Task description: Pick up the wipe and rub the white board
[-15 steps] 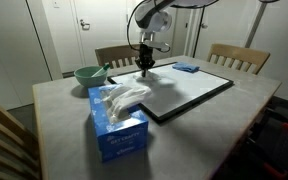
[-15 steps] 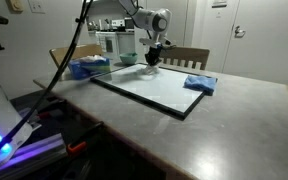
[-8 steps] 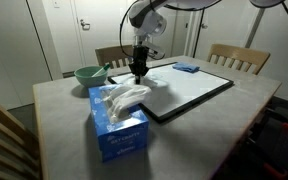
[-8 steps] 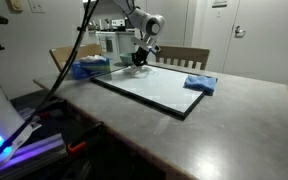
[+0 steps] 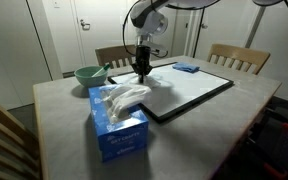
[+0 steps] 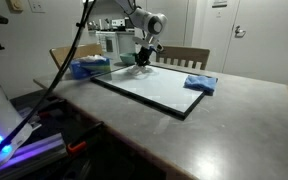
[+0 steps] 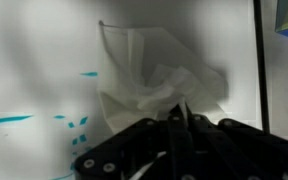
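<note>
Over the last second the gripper (image 5: 141, 71) slid a short way along the far end of the white board (image 5: 189, 95), toward the board's edge on the side of the tissue box (image 5: 119, 130), then eased slightly back. Its jaws were clamped together on the wipe (image 7: 159, 75), which lay crumpled against the board, just beside the blue pen marks (image 7: 24, 120). This looked like a rubbing stroke under way, with those marks not yet wiped off.
</note>
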Available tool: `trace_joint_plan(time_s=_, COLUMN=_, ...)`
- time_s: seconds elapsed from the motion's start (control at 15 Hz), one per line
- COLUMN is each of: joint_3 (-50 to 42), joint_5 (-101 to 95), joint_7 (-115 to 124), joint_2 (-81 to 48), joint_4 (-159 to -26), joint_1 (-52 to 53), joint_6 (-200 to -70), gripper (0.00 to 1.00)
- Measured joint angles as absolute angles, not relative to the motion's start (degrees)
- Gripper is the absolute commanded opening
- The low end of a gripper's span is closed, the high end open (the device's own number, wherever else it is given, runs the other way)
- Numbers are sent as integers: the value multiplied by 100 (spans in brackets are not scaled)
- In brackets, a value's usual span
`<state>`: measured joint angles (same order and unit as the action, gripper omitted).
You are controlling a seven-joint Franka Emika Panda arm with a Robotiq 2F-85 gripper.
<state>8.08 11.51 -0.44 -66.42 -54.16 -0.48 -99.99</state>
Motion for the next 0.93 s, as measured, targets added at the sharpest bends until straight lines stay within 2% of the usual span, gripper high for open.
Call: trace_joint_plan(time_s=0.93, joint_3=302, joint_5=854, joint_7=998, joint_2=-6637, joint_4=-5235, joint_1=386, joint_6=-10131, gripper=0)
